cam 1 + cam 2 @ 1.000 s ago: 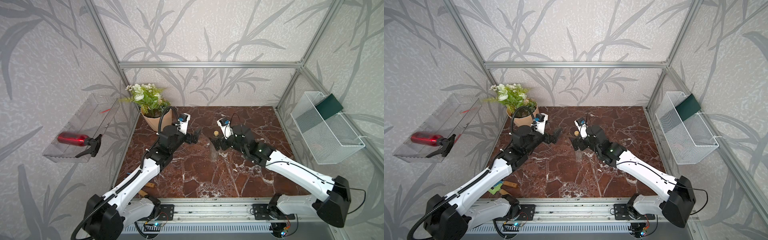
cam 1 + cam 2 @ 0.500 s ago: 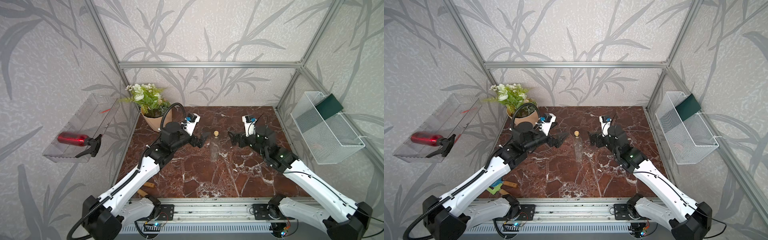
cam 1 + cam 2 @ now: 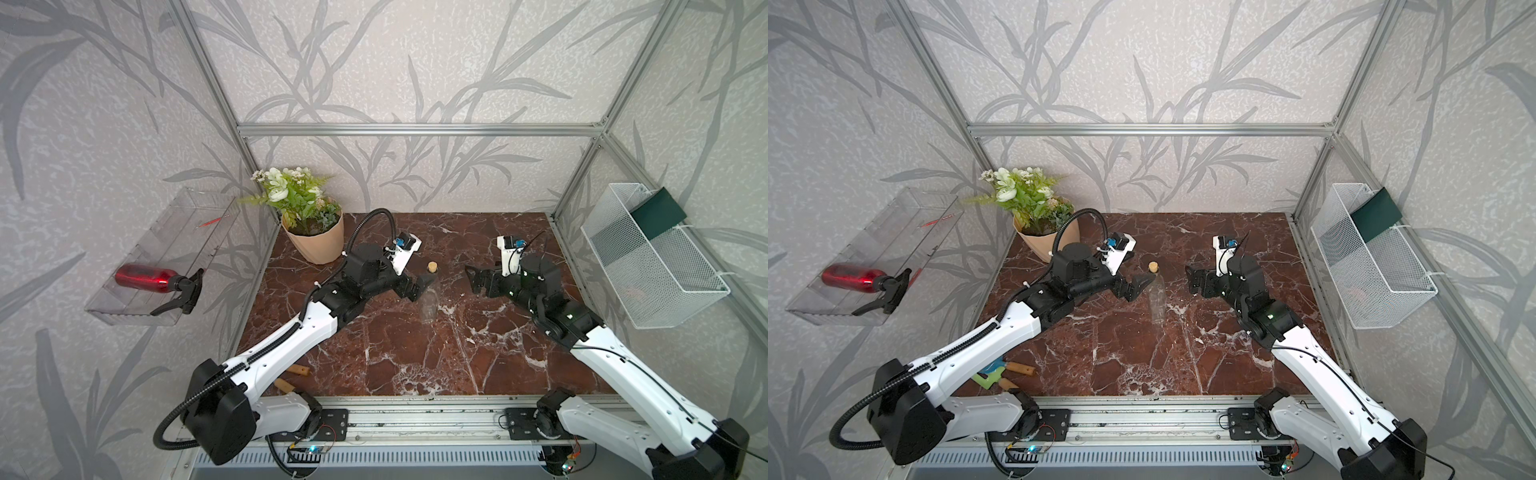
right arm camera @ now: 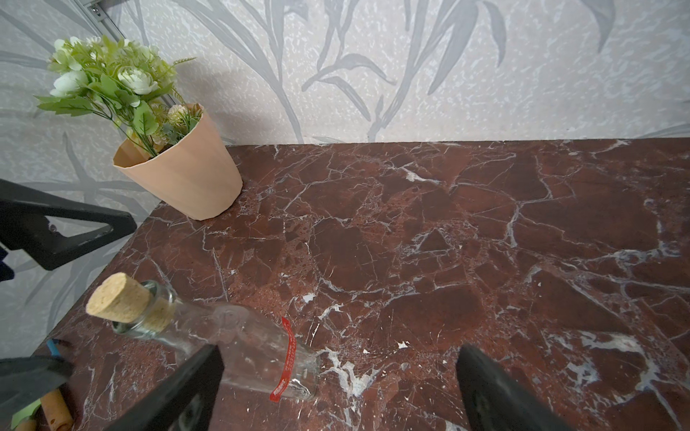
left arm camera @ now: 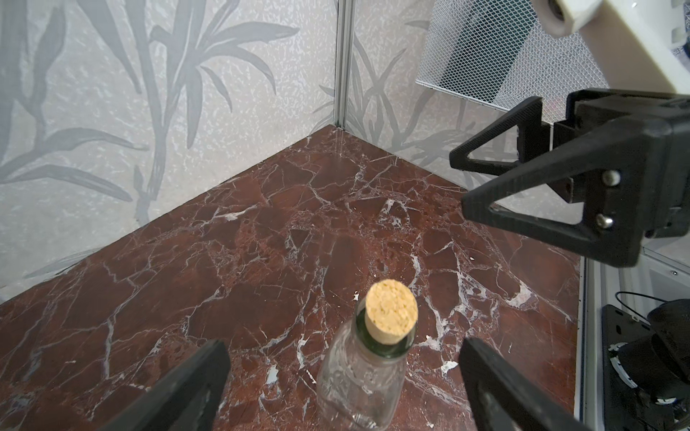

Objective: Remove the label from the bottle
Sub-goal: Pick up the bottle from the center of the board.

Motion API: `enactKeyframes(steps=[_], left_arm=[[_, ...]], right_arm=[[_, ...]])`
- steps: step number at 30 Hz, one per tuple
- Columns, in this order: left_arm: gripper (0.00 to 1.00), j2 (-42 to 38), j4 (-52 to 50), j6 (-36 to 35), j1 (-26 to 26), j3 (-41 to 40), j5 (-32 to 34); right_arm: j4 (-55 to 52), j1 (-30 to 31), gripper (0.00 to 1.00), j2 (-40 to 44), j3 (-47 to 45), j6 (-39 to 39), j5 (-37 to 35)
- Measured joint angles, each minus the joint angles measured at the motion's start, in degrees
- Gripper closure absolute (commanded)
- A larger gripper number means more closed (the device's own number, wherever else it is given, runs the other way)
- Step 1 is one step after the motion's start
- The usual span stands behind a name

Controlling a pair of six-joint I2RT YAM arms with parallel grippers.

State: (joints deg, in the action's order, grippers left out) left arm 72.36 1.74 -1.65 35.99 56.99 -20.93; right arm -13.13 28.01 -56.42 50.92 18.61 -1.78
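Top views: I see a small clear glass bottle with a tan cork standing upright mid-way across the red-brown marble table. My left gripper is just beside it at 9 o'clock. My right gripper is near at 3 o'clock, apart from it.
Jaws: both spread wide, holding nothing.
Left wrist view: the bottle's neck sits between my black fingers, with a gap on each side.
Right wrist view: a thin red label strip with white print runs crosswise over the lower body just above the base.
Handling: I judge the glass light, stiff, slick, breakable and easily tipped. The strip looks flimsy and likely to tear.
Hold: I'd clamp the body below the shoulder with the left gripper and pinch the strip's upper edge with the right.
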Motion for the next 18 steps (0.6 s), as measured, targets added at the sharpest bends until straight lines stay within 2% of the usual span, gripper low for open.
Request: enactKeyframes(steps=[18], left_arm=[[0.01, 4.3, 4.9, 0.1, 0.6, 0.0, 0.4]], right_arm=[[0.2, -0.6, 0.01, -1.0, 0.0, 0.3, 2.8]])
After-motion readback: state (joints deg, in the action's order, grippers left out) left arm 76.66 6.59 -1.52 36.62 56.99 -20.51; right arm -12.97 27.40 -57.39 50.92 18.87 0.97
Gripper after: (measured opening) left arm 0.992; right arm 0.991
